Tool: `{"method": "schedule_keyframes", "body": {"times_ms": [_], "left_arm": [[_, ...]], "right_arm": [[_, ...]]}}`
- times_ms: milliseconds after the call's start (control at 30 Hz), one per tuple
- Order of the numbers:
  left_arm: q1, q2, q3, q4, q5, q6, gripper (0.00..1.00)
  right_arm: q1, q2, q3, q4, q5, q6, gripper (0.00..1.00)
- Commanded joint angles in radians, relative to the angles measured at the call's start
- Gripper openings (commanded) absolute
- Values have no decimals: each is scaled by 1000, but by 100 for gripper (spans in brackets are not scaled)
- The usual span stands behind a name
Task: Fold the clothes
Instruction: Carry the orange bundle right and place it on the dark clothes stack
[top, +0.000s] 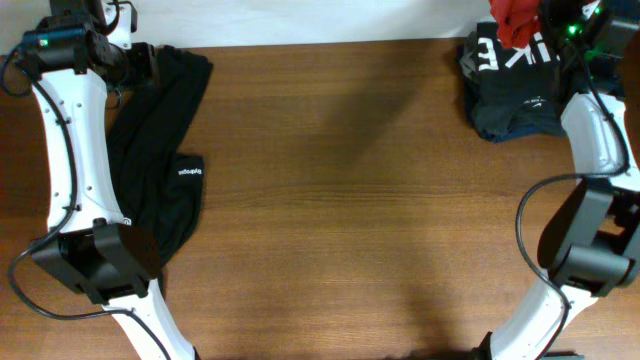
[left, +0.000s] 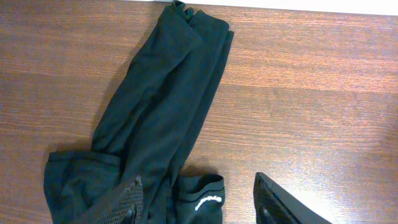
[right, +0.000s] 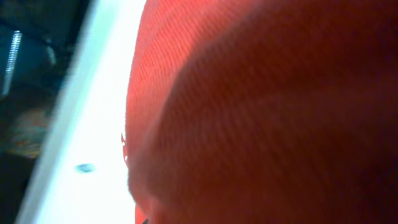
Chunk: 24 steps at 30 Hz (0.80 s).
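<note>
While the overhead view shows the long black garment (top: 165, 150) stretched along the left side of the surface (top: 350, 200), only the left wrist view settles my left gripper (left: 198, 186): fingers (left: 127, 202) spread apart, clamped on nothing, a cuff with a small white logo (left: 208, 200) lying between them. The overhead alone shows the far right corner, where the orange-red T-shirt (top: 516, 22) is bunched above a dark pile of clothes (top: 510, 100) with white lettering, my right gripper (top: 548, 18) holding it. The right wrist view is filled with blurred orange-red fabric, no fingers visible; that gripper is closed on the cloth.
</note>
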Motion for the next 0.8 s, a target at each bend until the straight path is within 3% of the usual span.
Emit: {"method": "schedule_keyframes", "body": {"times_ms": [0, 167, 200, 233, 267, 300, 367, 567, 767], "left_arm": [[1, 7, 4, 0, -6, 19, 57], [-3, 7, 4, 3, -6, 19, 57], [-3, 7, 4, 5, -6, 19, 57], [-5, 7, 4, 8, -7, 19, 57], [-5, 7, 4, 12, -6, 19, 57], [-6, 7, 4, 16, -6, 19, 57], [-8, 7, 4, 24, -6, 19, 57], [-8, 7, 4, 26, 1, 19, 57], [-8, 7, 4, 25, 1, 19, 57]], "right_arm": [[-28, 85, 15, 14, 38, 6, 4], [-61, 150, 15, -25, 45, 5, 4], [-67, 158, 15, -43, 45, 0, 13], [-75, 160, 15, -69, 45, -14, 29], [-80, 160, 15, -93, 48, -39, 56], [-84, 160, 15, -106, 44, -63, 76], [-95, 157, 15, -113, -8, -119, 100], [-160, 98, 15, -131, -197, -100, 99], [-230, -78, 15, -370, -219, -87, 99]]}}
